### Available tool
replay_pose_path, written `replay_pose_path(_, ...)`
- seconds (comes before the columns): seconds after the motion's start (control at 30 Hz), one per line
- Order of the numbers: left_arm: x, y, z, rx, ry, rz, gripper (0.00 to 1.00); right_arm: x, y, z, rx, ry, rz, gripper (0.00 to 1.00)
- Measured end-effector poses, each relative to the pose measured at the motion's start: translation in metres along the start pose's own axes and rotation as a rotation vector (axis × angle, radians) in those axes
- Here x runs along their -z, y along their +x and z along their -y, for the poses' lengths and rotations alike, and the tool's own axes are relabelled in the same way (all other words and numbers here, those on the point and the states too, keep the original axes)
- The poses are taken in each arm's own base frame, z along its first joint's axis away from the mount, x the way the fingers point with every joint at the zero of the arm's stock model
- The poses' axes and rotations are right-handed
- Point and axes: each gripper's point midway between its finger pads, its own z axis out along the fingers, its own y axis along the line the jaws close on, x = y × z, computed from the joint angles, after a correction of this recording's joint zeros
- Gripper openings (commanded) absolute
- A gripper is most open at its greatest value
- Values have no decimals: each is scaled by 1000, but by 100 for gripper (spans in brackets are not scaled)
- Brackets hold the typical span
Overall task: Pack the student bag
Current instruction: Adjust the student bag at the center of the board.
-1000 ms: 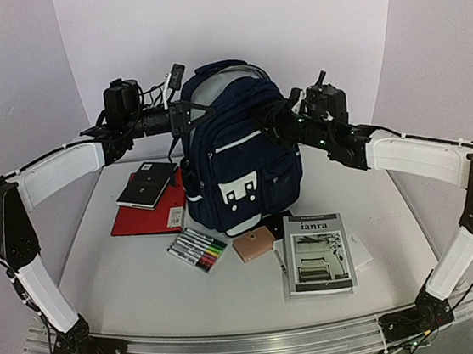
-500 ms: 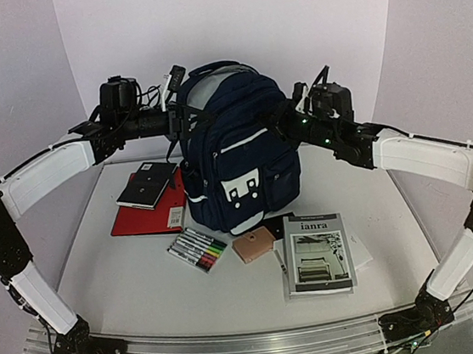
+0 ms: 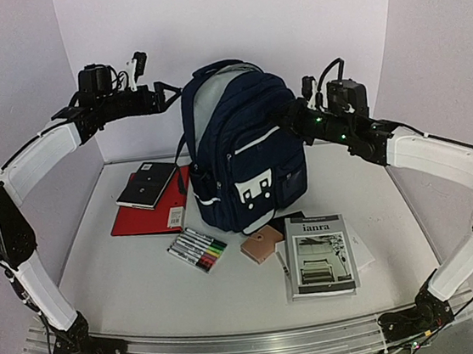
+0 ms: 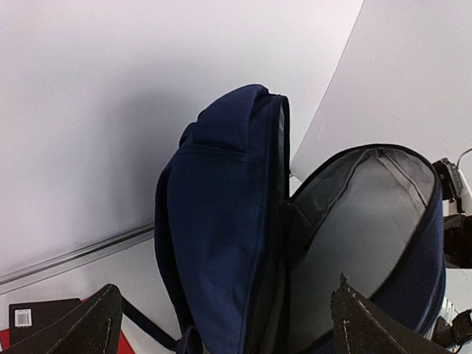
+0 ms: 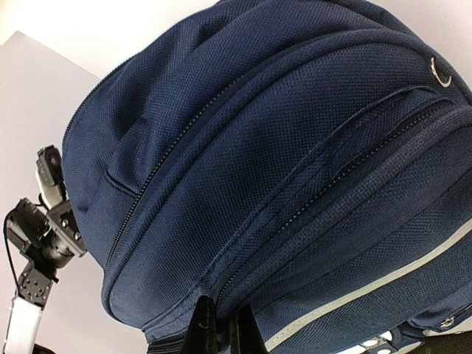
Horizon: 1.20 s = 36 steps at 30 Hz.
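The left gripper point(image 3: 152, 75) hangs in the air at the bag's 10 o'clock, apart from it, with its jaws spread wide and nothing between them. My reading is that it is free to go for the things on the table point(image 3: 120, 284). Below it, at the bag's 9 o'clock, a black notebook point(image 3: 145, 185) lies on a red folder point(image 3: 143, 219). A pack of markers point(image 3: 198, 250) sits at 7 o'clock.

The bag point(image 3: 243, 155) stands at the middle of the table, upright, with its long axis vertical. Its front pocket with the white patch faces 6 o'clock, toward the arm bases. The main compartment gapes at the top, its mouth pointing up and a little toward 11 o'clock, and the left wrist view shows grey lining inside.

A tan block point(image 3: 261, 244) lies at the bag's 6 o'clock and a booklet point(image 3: 319, 253) at 5 o'clock.

The right gripper point(image 3: 286, 120) is at the bag's 2 o'clock, pinched tight on the fabric of its upper side. This grip probably steadies the bag and keeps it upright so the mouth stays open for loading.
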Motion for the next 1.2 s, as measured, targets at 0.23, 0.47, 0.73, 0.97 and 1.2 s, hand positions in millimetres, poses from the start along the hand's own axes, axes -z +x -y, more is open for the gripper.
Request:
replay_pose_path(0.23,-40,27,-20,79,13,-71,96,1,4,-4,25,-21,-24,0)
replay_pose_path(0.47,-64,48,-27,157,77,-114,45,1,4,-4,53,-35,-39,0)
replay_pose_path(0.73,-69,45,-23,170,128,-86,0,2,0,0,116,-89,-95,0)
replay_pose_path(0.97,-62,53,-35,112,49,-36,0,-1,-45,25,144,-81,-92,0)
replay_pose_path(1.2,-25,41,-26,27,-22,63,0,-17,-87,57,166,-80,-94,0)
